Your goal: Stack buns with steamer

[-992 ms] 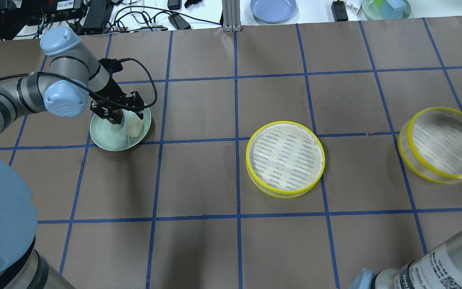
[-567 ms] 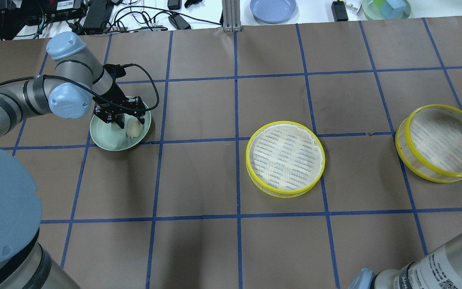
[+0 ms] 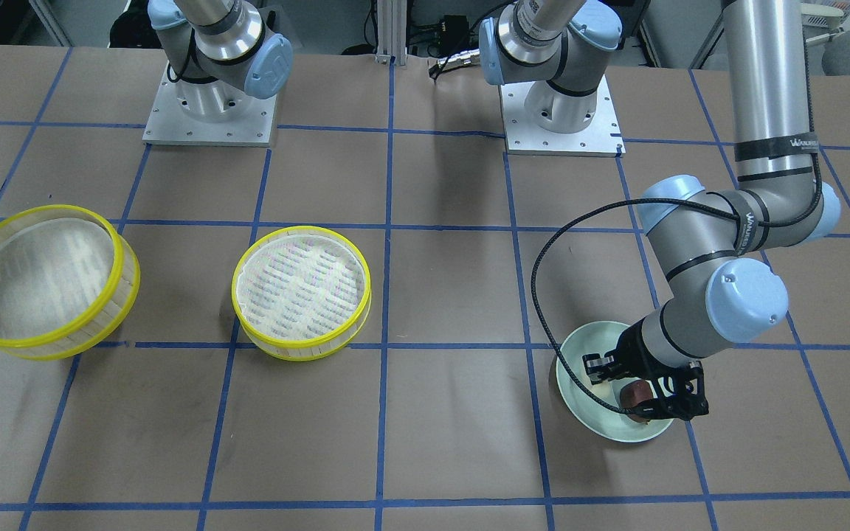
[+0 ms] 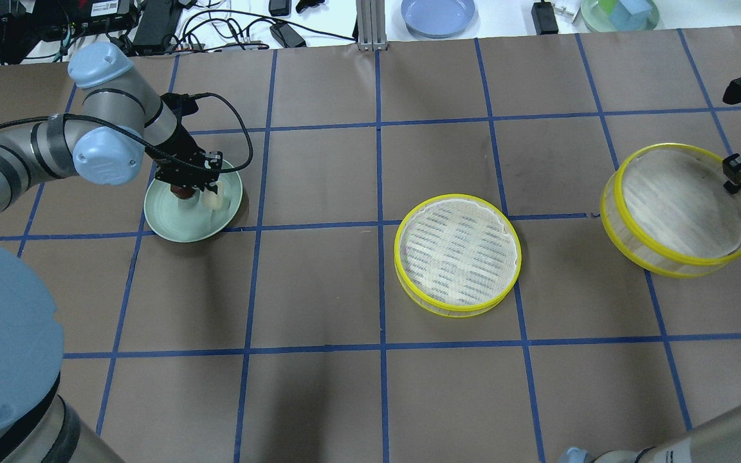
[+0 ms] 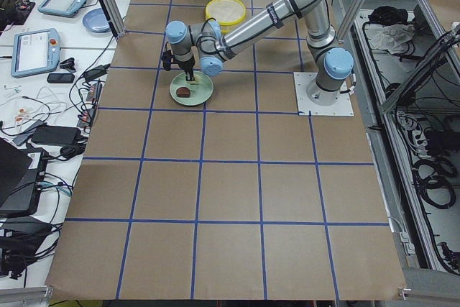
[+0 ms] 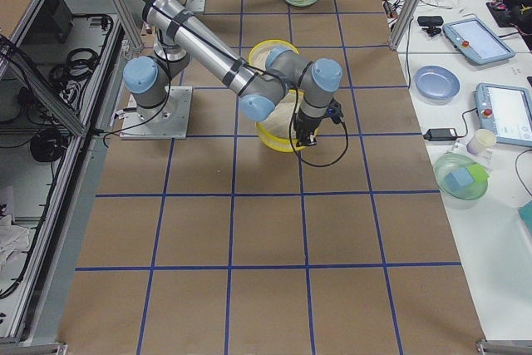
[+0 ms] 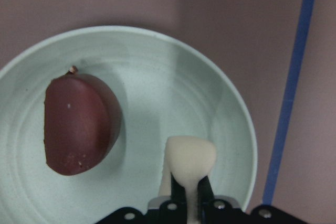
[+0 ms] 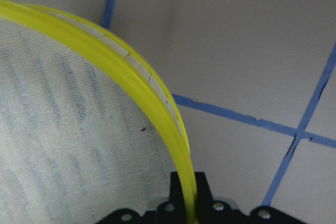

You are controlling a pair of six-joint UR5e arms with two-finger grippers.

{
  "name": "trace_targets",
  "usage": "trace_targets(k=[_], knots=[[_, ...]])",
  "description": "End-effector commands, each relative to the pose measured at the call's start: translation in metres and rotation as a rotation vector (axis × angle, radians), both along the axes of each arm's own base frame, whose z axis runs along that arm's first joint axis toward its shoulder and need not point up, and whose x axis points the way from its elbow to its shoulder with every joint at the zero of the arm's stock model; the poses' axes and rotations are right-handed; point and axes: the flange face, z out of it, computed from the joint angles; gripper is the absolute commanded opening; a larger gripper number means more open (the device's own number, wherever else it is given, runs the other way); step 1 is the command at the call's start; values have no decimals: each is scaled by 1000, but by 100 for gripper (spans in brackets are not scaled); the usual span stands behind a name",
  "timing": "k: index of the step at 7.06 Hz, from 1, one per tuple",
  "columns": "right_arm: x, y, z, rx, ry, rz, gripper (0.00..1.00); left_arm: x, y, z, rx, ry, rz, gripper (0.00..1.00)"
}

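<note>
The left gripper (image 7: 191,195) is squeezed tight on the cream-white short round bun (image 7: 190,156) and holds it inside the rim of the pale green round plate (image 7: 231,103). The dark red-brown oval bun (image 7: 79,127) lies on that plate beside it, not touching it. The right gripper (image 8: 190,192) pinches the yellow rim of a round see-through steamer tray with a mesh bottom (image 4: 679,206) and holds it tipped on the robot's right side of the brown table with blue lines (image 4: 319,399), while a second steamer tray just like it (image 4: 457,254) sits flat near the middle, well apart from the plate.
</note>
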Motion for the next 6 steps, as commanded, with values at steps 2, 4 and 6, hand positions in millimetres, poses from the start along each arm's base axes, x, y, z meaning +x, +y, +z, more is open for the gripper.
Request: trace_targets(k=[2,4,6], knots=[[94,0,29,21,22,-131,3,-106,7,84,-110,9,100,0],[138,-1,35,7,46,-170,3,-190,31,87,-73,95,156,0],[148,19,23,26,34,-207,4,-262,61,81,-7,209,136,0]])
